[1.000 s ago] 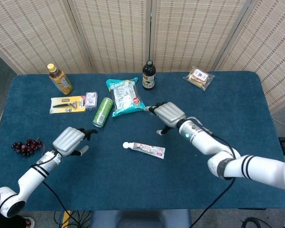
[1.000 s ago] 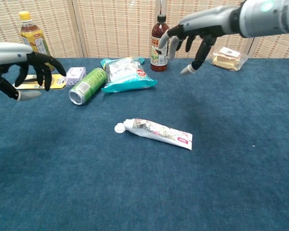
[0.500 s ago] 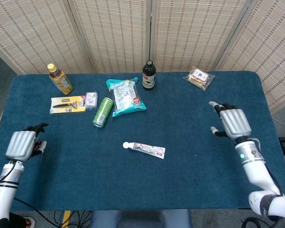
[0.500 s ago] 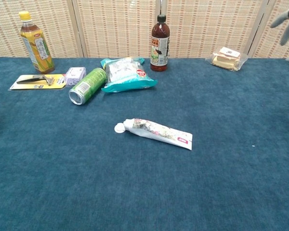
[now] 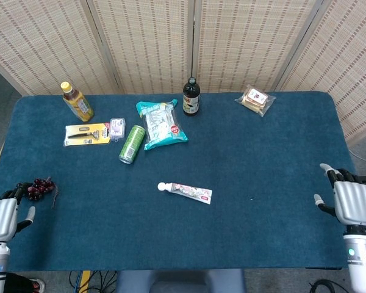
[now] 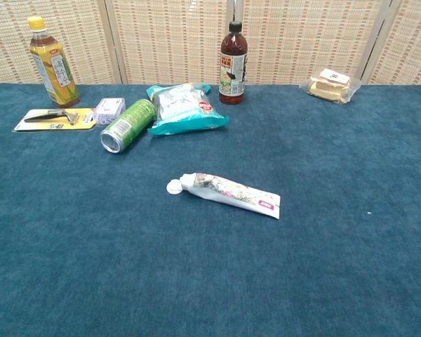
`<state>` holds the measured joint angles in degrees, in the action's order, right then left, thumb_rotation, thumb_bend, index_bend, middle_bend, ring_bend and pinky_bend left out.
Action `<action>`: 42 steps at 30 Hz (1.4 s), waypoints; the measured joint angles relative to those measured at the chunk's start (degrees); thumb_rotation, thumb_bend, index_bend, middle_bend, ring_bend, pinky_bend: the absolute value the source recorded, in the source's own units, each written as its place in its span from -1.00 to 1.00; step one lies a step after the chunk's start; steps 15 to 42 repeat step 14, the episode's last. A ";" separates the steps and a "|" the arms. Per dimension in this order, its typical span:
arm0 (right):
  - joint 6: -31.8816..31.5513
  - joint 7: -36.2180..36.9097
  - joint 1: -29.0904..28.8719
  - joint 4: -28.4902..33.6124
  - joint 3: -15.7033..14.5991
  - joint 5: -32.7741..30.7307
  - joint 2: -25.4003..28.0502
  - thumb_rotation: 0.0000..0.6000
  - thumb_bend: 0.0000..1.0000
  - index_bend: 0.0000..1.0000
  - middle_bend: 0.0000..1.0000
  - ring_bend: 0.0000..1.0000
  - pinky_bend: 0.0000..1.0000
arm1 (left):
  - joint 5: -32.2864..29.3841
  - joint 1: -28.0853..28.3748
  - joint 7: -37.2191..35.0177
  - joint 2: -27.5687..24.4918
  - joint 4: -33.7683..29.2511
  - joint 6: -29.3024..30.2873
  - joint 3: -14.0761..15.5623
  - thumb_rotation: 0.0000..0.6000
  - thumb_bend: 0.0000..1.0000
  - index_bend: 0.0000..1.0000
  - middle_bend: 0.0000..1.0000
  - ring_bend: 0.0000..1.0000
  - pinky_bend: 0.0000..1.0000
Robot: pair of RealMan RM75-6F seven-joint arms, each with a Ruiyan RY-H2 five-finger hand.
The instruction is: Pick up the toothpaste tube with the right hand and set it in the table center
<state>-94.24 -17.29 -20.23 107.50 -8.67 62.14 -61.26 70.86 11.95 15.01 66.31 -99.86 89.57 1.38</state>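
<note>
Only the head view shows the robot's body; the chest view shows none of it. The right hand [image 5: 352,201] has a pale silver-grey back plate, ribbed with shallow grooves running along its length, and dark, almost black fingers [image 5: 328,173] with lighter grey tips. Below it sits a white wrist segment carrying a small green indicator light. The left hand [image 5: 2,217] is built alike: a light grey grooved back, black fingers, a pale thumb tip, and a white wrist with a thin dark cable.
</note>
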 measured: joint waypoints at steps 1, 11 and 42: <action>-0.46 -0.38 1.06 0.44 -0.09 0.91 -0.27 1.00 -0.33 -0.60 -0.31 -0.55 -0.47 | 0.91 -0.70 0.43 0.22 -0.35 0.77 0.28 1.00 -0.28 -0.59 -0.33 -0.38 -0.11; -0.45 -2.27 5.39 1.83 1.41 5.11 -0.78 1.00 -0.33 -0.57 -0.30 -0.54 -0.47 | 4.12 -1.92 2.52 0.24 -1.98 -0.16 0.29 1.00 -0.28 -0.59 -0.34 -0.38 -0.12; -0.71 -2.29 6.82 2.59 1.81 5.89 -0.35 1.00 -0.33 -0.57 -0.30 -0.54 -0.47 | 5.06 -1.94 2.47 0.58 -1.61 -0.38 -0.33 1.00 -0.28 -0.59 -0.35 -0.38 -0.12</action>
